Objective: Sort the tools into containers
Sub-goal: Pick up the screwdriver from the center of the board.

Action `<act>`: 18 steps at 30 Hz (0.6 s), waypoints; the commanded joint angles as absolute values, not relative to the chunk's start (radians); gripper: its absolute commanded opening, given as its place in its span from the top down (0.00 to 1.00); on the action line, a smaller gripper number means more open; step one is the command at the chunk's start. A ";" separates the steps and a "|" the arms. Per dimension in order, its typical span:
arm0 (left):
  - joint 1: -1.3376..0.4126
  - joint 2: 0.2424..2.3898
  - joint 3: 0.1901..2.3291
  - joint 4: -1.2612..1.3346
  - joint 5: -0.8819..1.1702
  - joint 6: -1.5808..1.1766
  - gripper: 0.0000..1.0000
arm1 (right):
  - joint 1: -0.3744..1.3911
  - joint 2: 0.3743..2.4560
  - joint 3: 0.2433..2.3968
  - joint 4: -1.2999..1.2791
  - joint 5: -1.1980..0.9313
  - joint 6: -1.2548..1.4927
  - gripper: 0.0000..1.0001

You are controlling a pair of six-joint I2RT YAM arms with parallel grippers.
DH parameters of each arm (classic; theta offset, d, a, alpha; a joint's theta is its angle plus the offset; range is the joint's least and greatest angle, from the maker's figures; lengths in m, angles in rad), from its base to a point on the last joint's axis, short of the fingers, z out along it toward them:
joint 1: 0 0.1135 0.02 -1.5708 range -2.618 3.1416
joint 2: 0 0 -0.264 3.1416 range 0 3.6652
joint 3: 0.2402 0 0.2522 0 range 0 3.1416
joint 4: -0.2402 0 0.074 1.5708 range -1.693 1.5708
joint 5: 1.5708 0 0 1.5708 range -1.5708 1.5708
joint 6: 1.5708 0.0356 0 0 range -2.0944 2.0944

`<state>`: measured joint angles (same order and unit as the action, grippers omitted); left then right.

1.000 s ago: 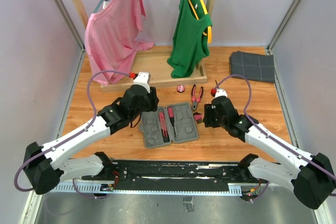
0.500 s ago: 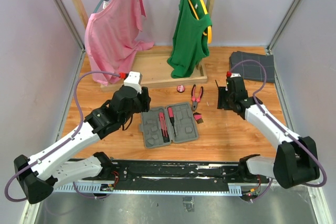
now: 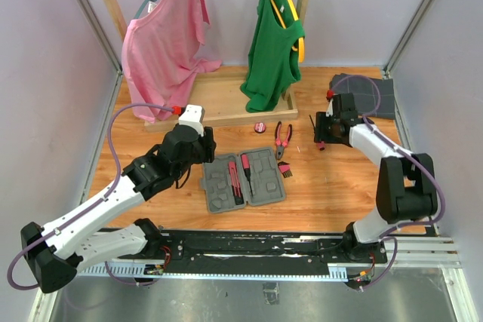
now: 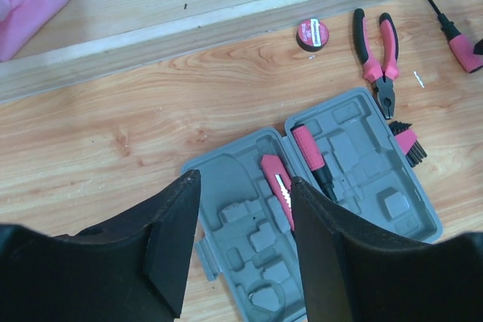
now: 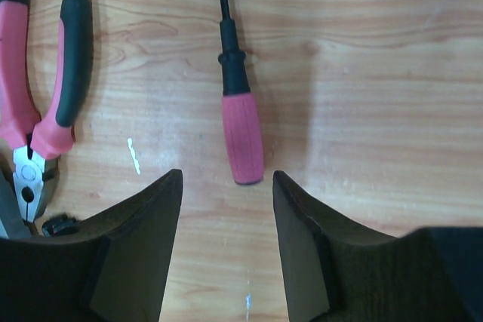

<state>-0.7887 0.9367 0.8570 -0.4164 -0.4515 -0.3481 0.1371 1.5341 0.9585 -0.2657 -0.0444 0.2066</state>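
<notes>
Wooden counter point(image 3: 339, 186) below, my right claw point(image 5: 226, 190) hangs wide over the pink-handled screwdriver point(image 5: 242, 133), two o'clock from the grey case point(image 3: 219, 195); next I'd lower and pinch its handle.

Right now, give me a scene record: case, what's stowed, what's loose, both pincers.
case: grey tool case, open flat
stowed: pink-and-black driver; pink knife-like tool
loose: pliers; hex key set; round red piece; screwdriver
left pincer: open, empty, above case
right pincer: open, empty, at the screwdriver's handle end
</notes>
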 commanded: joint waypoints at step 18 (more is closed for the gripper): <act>-0.784 0.945 0.862 -0.418 -0.469 -0.350 0.44 | 0.091 1.808 1.125 -0.367 -0.130 0.112 0.54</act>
